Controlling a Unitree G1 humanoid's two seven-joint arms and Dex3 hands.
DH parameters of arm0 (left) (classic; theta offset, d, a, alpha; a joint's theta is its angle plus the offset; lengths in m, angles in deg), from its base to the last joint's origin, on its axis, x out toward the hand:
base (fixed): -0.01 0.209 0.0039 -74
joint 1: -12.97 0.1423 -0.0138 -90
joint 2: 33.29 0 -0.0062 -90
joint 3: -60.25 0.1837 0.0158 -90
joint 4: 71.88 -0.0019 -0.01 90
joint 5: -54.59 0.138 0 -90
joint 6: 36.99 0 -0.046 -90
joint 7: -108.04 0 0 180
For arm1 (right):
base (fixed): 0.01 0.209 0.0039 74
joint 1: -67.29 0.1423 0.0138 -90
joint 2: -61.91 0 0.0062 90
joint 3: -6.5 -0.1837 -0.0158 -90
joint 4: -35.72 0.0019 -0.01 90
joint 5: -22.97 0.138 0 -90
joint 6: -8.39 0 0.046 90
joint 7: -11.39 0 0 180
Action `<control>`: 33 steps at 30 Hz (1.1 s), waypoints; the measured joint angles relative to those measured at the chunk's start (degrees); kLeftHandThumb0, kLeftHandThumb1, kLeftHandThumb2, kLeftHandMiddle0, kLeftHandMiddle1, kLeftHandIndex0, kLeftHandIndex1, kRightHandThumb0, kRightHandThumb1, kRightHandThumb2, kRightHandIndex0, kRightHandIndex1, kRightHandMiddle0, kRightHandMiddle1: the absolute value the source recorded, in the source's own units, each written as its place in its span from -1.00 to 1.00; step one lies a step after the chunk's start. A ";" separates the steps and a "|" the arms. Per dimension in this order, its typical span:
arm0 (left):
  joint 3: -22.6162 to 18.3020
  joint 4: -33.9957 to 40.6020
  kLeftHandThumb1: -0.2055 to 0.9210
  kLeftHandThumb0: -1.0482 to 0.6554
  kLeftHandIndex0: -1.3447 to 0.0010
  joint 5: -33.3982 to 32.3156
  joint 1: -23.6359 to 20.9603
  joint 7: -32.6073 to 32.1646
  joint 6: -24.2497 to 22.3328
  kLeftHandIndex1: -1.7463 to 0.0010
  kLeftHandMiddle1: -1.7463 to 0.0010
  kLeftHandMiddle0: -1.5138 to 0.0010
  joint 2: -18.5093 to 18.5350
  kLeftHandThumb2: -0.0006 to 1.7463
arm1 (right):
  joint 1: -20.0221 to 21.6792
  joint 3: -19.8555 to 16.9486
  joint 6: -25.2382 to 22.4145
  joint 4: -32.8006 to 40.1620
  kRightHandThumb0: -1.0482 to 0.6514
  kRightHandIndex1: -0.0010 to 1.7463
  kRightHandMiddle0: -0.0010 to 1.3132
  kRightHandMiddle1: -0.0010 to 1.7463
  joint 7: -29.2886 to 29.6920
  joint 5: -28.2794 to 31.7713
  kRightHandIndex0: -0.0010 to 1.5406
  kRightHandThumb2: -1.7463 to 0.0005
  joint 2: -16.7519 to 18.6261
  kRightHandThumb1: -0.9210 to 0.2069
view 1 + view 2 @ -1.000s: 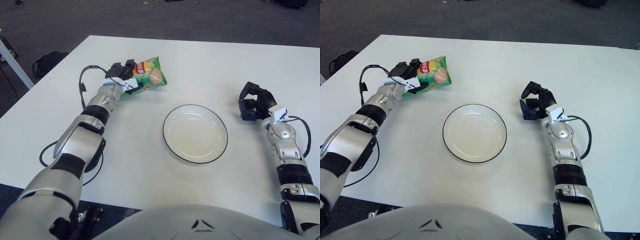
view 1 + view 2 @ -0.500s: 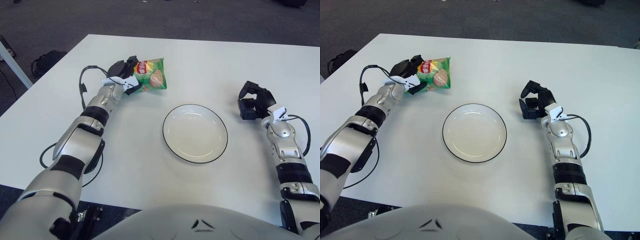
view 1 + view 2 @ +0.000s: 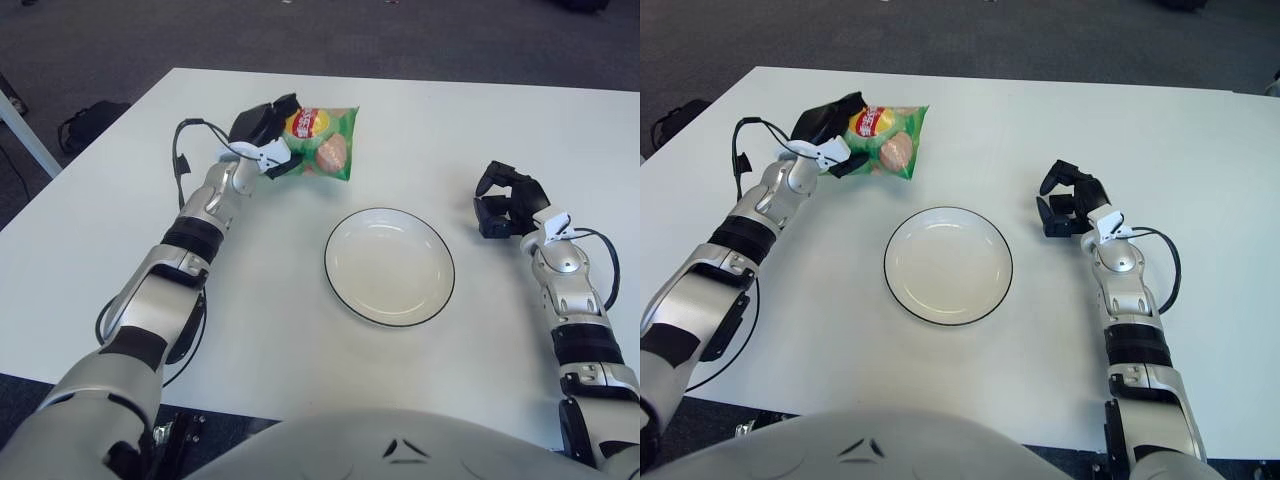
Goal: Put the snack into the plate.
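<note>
The bench [image 3: 420,120] in front of me has a plain white top and stands on a dark floor [image 3: 120,40]. One white plate [image 3: 389,267] with a dark rim lies flat on it, near the middle. A black cable [image 3: 100,318] crosses my left edge.

Snack [image 3: 322,149] left edge hidden under left hand [image 3: 262,132] fingers; label print too small to read. Both arms cut off at bottom edge.
</note>
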 measured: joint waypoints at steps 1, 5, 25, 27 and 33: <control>-0.50 2.70 -0.62 0.23 0.08 -0.11 0.91 0.05 -0.40 -1.00 -0.86 -0.15 -0.28 0.86 | -0.04 0.01 -0.03 -0.10 -0.34 1.00 -0.04 1.00 0.00 0.00 0.69 -0.53 0.03 0.10; -1.44 10.54 -0.63 0.23 0.07 -0.07 3.53 0.05 -0.85 -1.00 -0.87 -0.16 -0.96 0.87 | -0.24 0.02 -0.32 -0.42 -0.34 1.00 -0.04 1.00 -0.03 0.00 0.69 -0.53 0.19 0.10; -0.19 33.01 -0.77 0.23 -0.02 -0.13 10.38 6.40 4.43 -1.00 -0.93 -0.20 -4.37 0.99 | -0.10 0.05 -0.02 -1.10 -0.34 1.00 -0.04 1.00 -0.05 0.01 0.70 -0.53 0.27 0.10; 0.34 34.33 -0.77 0.23 -0.03 -0.13 10.79 7.56 4.57 -1.00 -0.93 -0.21 -4.82 1.00 | -0.12 0.05 -0.02 -1.09 -0.34 1.00 -0.04 1.00 -0.03 0.01 0.70 -0.53 0.28 0.10; 3.06 40.00 -0.76 0.23 -0.02 -0.15 13.70 13.02 5.69 -1.00 -0.96 -0.19 -5.14 1.00 | -0.39 0.31 0.08 -0.60 -0.34 1.00 -0.04 1.00 0.40 -0.28 0.70 -0.53 0.27 0.10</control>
